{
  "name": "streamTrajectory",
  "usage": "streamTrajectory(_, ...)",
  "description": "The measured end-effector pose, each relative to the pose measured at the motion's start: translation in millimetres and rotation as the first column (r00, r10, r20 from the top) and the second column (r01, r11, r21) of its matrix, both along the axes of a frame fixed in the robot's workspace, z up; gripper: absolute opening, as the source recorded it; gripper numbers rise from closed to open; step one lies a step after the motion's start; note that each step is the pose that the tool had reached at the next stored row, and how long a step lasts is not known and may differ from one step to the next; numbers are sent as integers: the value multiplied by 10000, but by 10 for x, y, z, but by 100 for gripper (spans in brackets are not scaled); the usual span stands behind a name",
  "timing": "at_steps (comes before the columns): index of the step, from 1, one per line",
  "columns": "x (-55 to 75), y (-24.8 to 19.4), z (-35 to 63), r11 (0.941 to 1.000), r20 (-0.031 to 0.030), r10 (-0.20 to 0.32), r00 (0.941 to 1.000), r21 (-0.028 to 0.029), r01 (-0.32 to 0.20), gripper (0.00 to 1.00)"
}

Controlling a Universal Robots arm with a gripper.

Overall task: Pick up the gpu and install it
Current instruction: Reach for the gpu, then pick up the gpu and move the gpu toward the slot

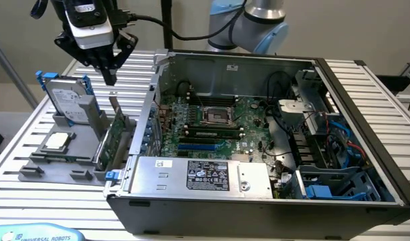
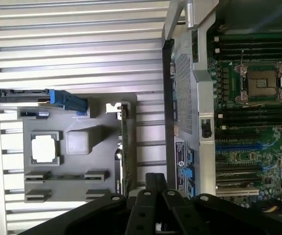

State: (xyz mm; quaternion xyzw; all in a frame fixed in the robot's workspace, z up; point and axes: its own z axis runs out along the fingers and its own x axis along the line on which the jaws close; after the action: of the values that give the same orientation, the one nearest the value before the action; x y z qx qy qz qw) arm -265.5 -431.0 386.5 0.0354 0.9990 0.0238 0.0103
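Bench: slatted pale metal table [image 1: 386,95], with the open black computer case [image 1: 259,213] before you.
Claw: your black gripper [image 1: 109,76] is pinched closed on nothing and hangs above the card.
Card: thin green gpu board [image 1: 111,138], on edge in the grey plastic holder [image 1: 47,165], just beside the case's side wall.
Neighbours: silver hard drive with blue rails [image 1: 64,100], upright; small square silver CPU chip [image 1: 58,141], lying flat.
Hard to read: your wrist view shows the card edge-on, a thin strip; the holder hides its lower edge.
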Motion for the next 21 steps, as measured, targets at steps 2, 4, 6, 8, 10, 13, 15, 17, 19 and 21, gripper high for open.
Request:
streamTrajectory(2,-84,-14,-23,10000,0,0,10000,0,0,11)
streamTrajectory(4,-170,-27,-47,10000,-2,-1,10000,-2,1,11)
streamTrajectory(6,-262,-33,-77,10000,-3,0,10000,-10,0,11)
streamTrajectory(8,-329,-35,-105,10000,-3,-1,10000,-23,1,11)
streamTrajectory(10,-349,-38,-124,10000,-7,-11,10000,-24,11,11)
streamTrajectory(13,-350,-38,-123,10000,-18,-13,10000,-25,13,11)
streamTrajectory(15,-351,-38,-123,10000,-19,-14,10000,-25,14,11)
streamTrajectory(17,-351,-38,-124,10000,-20,-14,10000,-25,13,11)
streamTrajectory(19,-351,-38,-124,10000,-21,-14,10000,-25,13,11)
streamTrajectory(21,-351,-38,-124,10000,-21,-14,10000,-24,14,11)
